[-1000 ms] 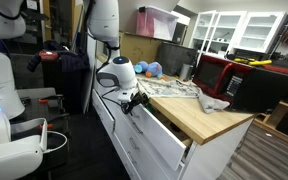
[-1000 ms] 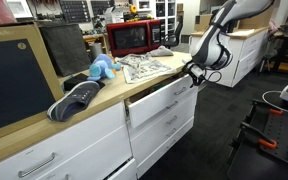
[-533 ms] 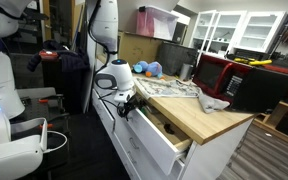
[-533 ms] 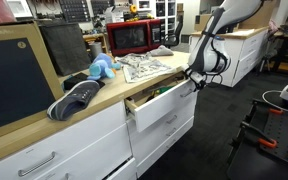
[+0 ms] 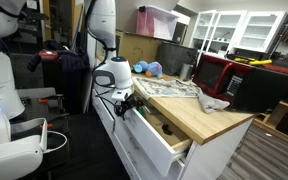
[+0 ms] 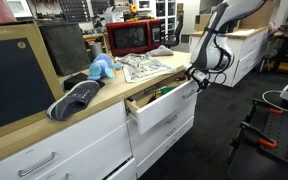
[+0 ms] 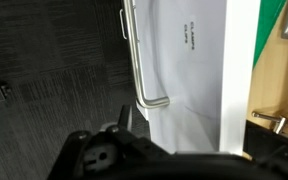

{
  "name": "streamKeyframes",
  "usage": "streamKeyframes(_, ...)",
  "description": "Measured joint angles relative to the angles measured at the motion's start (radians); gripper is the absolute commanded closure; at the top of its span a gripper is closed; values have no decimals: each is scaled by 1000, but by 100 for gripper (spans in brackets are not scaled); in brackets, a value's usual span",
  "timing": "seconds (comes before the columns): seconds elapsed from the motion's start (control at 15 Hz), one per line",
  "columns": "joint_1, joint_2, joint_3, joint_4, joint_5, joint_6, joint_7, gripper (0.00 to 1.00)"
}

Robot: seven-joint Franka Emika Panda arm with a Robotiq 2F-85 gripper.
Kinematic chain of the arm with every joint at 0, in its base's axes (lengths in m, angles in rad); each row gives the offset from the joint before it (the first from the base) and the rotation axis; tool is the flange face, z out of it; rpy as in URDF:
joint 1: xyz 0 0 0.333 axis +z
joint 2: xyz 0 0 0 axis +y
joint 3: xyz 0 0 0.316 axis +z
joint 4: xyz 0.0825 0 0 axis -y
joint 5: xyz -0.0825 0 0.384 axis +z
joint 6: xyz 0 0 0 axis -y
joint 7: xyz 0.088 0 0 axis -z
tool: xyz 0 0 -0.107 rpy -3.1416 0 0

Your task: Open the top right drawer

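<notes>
White drawer (image 5: 156, 141) stands partly out of the cabinet (image 6: 169, 128), just under the wooden counter (image 5: 199, 118), and its pale box is open to view from above. I judge that the pulling step is in hand and that only a small part of the travel is done, and the box is not fully out.

The gripper (image 5: 127, 104) is at the drawer front, close to the slim metal handle (image 7: 135, 62). In the wrist view its dark body fills the lower edge, just beside the lower end of the handle. The jaws stand apart and do not clasp the bar.

The next move, in my judgement, calls for 1 straight pull away from the cabinet, in line with the runners and with no sideways push, so that the box does not jam.

The drawer points out from the cabinet toward the aisle. Its long axis runs level along the cabinet face, parallel to the counter edge, and the handle lies along the same axis.
</notes>
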Motion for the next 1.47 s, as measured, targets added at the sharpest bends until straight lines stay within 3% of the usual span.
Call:
streamKeyframes(0.33,-171,-96,128,-71,-36,-46,-6,0)
streamKeyframes(0.67,-240,-223,122,-128,-44,-230,-65,0)
streamKeyframes(0.87,-286,-249,144,-151,-45,-252,-99,0)
streamKeyframes(1.2,-485,-262,351,-134,-13,-249,-108,0)
streamKeyframes(1.33,-494,-263,371,-125,-14,-249,-105,0)
streamKeyframes(1.47,-455,-263,346,-124,-17,-249,-92,0)
